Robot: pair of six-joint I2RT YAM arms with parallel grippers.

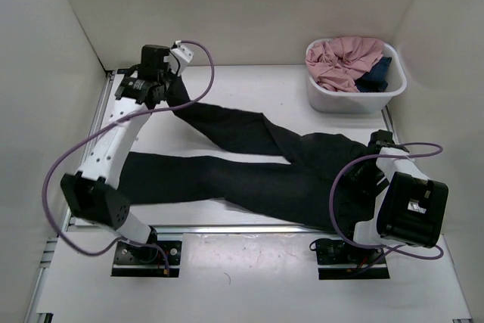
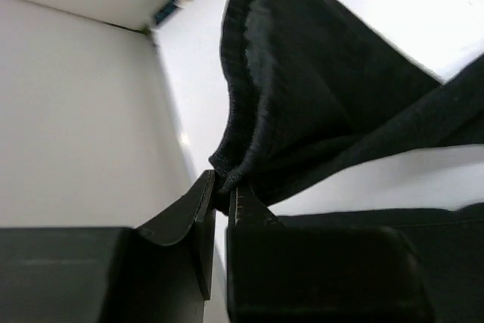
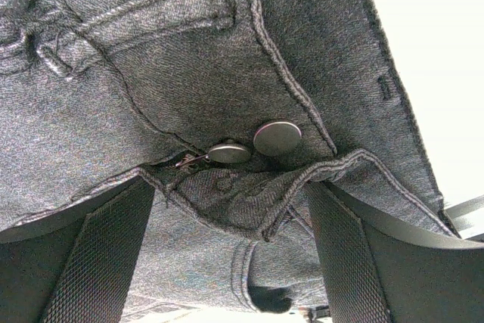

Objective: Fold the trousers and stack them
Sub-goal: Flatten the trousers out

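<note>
Reading the top view near to far. Right gripper [image 1: 370, 160] sits at 4 o'clock on the table [image 1: 249, 85], right over the waist end of the trousers [image 1: 249, 168]. Its wrist view shows the fingers wide apart, straddling the waistband [image 3: 302, 179] at the fly, with two metal buttons [image 3: 276, 138] just past the tips. Nothing is pinched. Right arm is folded tight over its base, wrist tipped down.

Trousers' long axis runs 3-to-9, waist at the 3 end. Near leg [image 1: 181, 175] lies flat, pointing to 9. Far leg slants toward 10.

Left gripper [image 1: 165, 93] is out at 10–11 o'clock with the arm stretched long. Its fingers are together, clamped on the far leg's hem [image 2: 242, 149], which looks raised off the table.

My read: the far leg is being straightened along that axis, so left lays the hem out toward 9. Right is nearer the waist and could pin it.

Bin [image 1: 321, 100] with pink garment [image 1: 344, 58] sits at 1 o'clock, well apart.
</note>
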